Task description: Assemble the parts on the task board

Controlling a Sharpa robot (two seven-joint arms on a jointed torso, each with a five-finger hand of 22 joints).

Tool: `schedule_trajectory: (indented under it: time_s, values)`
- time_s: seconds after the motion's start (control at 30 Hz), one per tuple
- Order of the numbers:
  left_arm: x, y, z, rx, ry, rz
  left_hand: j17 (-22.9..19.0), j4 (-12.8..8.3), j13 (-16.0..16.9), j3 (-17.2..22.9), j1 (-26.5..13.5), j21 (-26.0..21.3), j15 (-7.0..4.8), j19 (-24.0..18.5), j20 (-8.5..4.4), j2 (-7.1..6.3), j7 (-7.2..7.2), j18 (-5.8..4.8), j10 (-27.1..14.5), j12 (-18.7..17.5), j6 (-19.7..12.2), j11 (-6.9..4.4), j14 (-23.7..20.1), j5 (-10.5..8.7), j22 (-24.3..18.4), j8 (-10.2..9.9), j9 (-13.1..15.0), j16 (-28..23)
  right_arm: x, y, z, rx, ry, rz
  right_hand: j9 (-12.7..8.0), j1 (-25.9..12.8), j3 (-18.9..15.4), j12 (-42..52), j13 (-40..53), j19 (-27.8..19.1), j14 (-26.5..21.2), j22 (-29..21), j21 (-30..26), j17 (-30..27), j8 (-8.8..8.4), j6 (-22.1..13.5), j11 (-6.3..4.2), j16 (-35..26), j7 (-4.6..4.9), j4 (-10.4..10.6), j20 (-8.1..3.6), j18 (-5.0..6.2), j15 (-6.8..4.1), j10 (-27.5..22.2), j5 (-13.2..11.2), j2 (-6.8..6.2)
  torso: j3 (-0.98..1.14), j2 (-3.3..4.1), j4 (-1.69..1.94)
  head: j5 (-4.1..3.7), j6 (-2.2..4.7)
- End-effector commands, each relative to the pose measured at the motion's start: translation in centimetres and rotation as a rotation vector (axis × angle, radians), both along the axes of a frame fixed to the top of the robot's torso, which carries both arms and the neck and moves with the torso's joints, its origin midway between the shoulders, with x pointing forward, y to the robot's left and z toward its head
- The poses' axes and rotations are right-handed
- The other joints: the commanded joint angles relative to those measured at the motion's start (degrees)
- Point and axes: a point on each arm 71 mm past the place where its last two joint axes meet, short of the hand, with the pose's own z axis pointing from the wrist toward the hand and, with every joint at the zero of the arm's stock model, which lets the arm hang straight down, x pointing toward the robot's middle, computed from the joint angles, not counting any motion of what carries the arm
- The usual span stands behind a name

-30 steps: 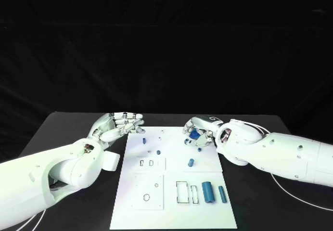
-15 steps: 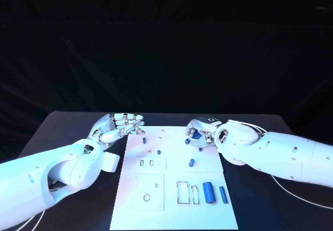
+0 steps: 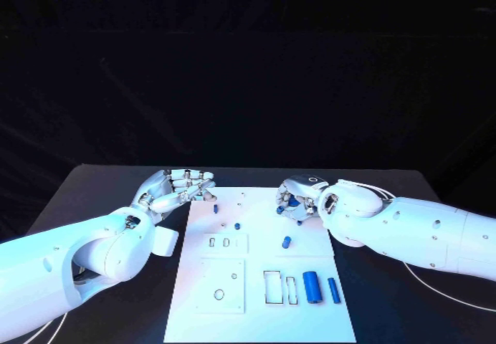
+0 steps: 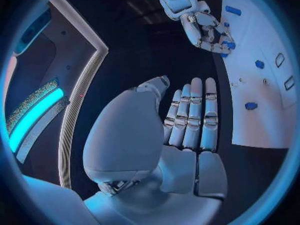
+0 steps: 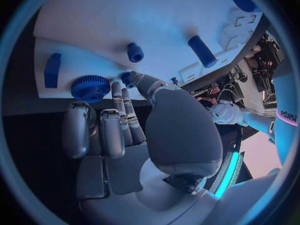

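The right hand hovers over the far right corner of the white board, fingers curled down beside a blue toothed wheel; I cannot tell whether they grip it. A small blue peg stands just beyond the fingertips. The left hand is by the board's far left edge, fingers straight, holding nothing.

- A black table is lying under everything, its matte top running to the far edge.
- A black curtain is hanging behind the table.
- A white cable is curving across the table's right side.
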Motion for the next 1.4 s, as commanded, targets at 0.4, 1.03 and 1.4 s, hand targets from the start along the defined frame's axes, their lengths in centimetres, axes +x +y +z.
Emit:
schedule_trajectory:
  time_s: [0.4,1.03,1.4]
  values:
    - [0.0,-0.3,0.2,-0.005,0.001,-0.026,0.2,-0.1,0.0,0.4,-0.5,0.4,-0.02,0.3,-0.09,-0.07,0.25,0.63,0.0,-0.4,-0.3,0.14,-0.4,-0.21,0.1,0.0,0.1,0.5,0.2,0.4,-0.3,-0.009,0.023,0.009,0.8,-0.3,1.8,0.6,0.1,0.4,3.8,0.8,0.7,2.3,1.00,1.3,-0.28,0.7,-0.33,0.4,-0.08,-0.76,-0.25,1.3,0.0,0.77,-0.04,0.41,0.23,-0.03,-0.01]
    - [0.1,-0.2,0.0,0.001,0.013,-0.026,0.4,-0.4,-0.1,0.7,-0.2,0.7,0.00,0.2,-0.13,0.04,0.37,0.62,-0.2,-0.6,-0.5,0.22,-0.6,-0.31,0.3,0.0,0.1,0.9,0.3,0.5,0.7,0.133,-0.067,-0.022,5.1,0.7,4.7,2.2,1.6,1.1,3.8,3.2,2.0,2.5,5.39,5.1,-2.39,1.4,-2.48,-0.7,-1.58,-1.09,-1.98,6.2,-1.7,3.54,-0.09,0.39,0.21,0.03,0.37]
    - [0.3,0.1,-0.1,0.008,0.019,-0.015,0.5,-0.6,-0.1,0.9,-0.1,0.9,0.05,0.1,-0.17,0.03,0.48,0.62,-0.4,-0.7,-0.8,0.32,-0.7,-0.42,0.4,-0.1,0.1,1.2,0.5,1.9,1.7,0.195,-0.138,-0.054,5.4,0.3,4.6,2.1,1.7,0.7,3.7,2.5,1.5,2.1,5.52,4.9,-2.38,1.3,-2.50,-0.6,-1.66,-0.93,-2.02,6.2,-1.8,3.49,-0.14,0.49,0.35,-0.07,0.92]
